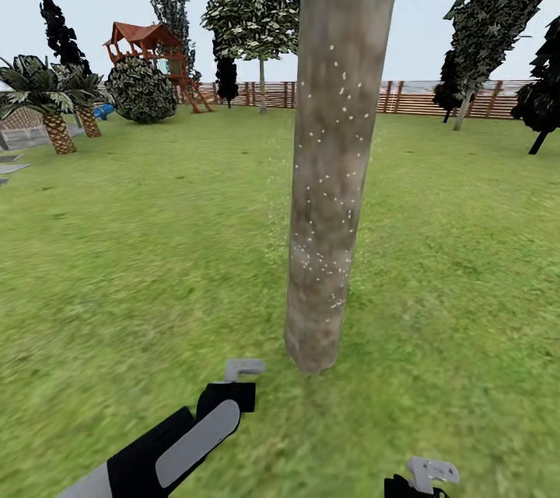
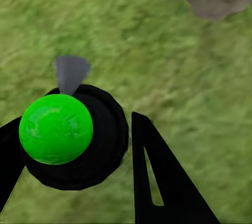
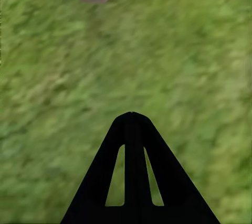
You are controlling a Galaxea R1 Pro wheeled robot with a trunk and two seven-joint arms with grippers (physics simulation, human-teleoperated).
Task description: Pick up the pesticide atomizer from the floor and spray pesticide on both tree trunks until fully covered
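1. Straight ahead in the head view, the tree trunk [image 1: 334,156] rose from the grass [image 1: 140,249], its bark dotted with white pesticide specks [image 1: 319,194].
2. Down by the trunk's foot, the left gripper [image 2: 79,145] pinched the pesticide atomizer [image 2: 73,135]; the left wrist view showed its green top, dark round body and grey nozzle between the black fingers [image 2: 163,182].
3. Near the lower edge of the head view sat the right gripper [image 3: 132,129], whose fingers met in one point over bare grass, pressed together and holding nothing.
4. Far behind stood the wooden fence [image 1: 435,97], the playhouse [image 1: 152,47] and two palms [image 1: 47,101].
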